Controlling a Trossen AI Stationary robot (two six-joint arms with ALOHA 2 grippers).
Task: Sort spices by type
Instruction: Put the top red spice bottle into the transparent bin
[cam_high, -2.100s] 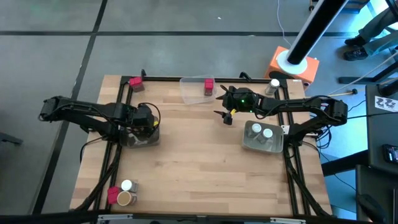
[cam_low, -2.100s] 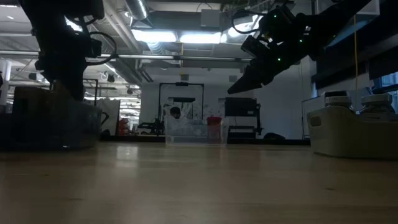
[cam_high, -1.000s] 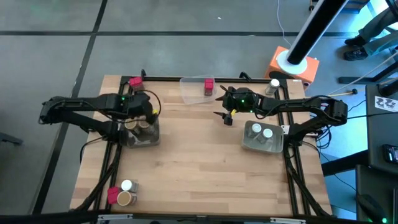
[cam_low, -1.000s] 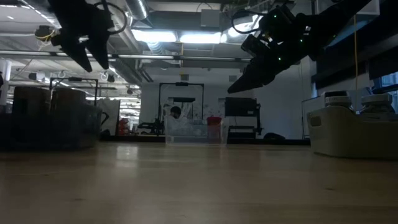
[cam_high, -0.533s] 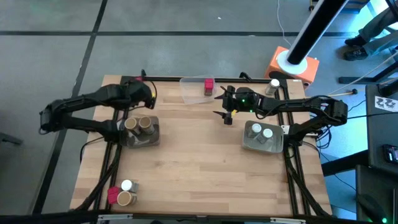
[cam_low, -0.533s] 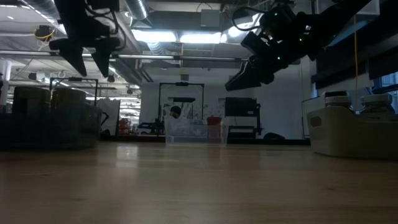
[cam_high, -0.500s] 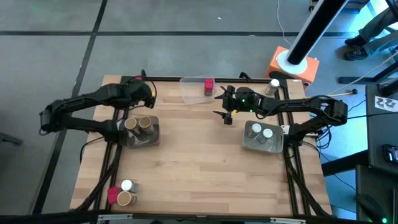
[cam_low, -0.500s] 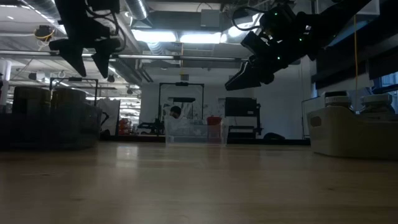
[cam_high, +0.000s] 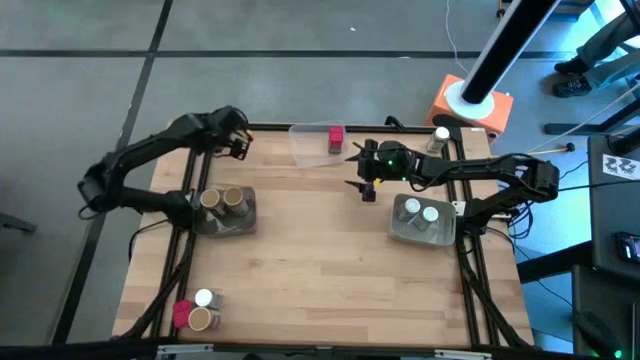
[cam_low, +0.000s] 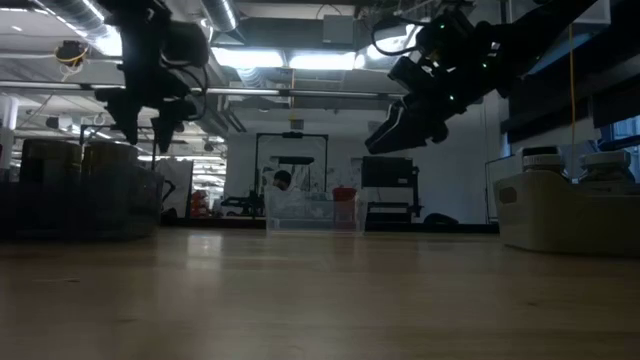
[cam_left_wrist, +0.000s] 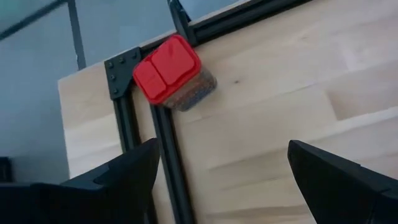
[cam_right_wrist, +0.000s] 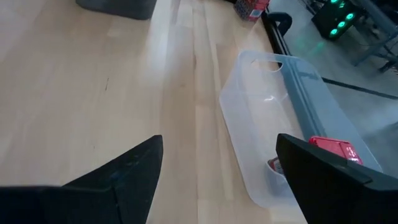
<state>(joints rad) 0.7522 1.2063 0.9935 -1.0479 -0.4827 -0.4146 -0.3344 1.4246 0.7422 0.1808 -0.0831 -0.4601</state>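
Three red blocks show: one at the table's far left corner against the black frame (cam_left_wrist: 169, 70), one standing in the clear tray (cam_high: 312, 146) at the far edge (cam_high: 336, 138), and one at the near left corner (cam_high: 181, 314). Three tan-brown cylinders show: two side by side in the left grey bin (cam_high: 224, 222), namely (cam_high: 211, 200) and (cam_high: 233, 198), and one at the near left corner (cam_high: 202, 320), touching the red block there. Four white-capped jars show: two in the right grey bin (cam_high: 420, 232), namely (cam_high: 411, 208) and (cam_high: 431, 213), one at the near left corner (cam_high: 204, 298), and one standing at the far right edge (cam_high: 439, 136). The left arm reaches up and away to the far left corner, its gripper (cam_high: 238, 144) hanging above the red block there with fingers spread and holding nothing. The right arm stretches leftward across the far side, its gripper (cam_high: 366, 184) raised above bare wood just near of the clear tray, tilted downward, fingers likewise spread and empty.
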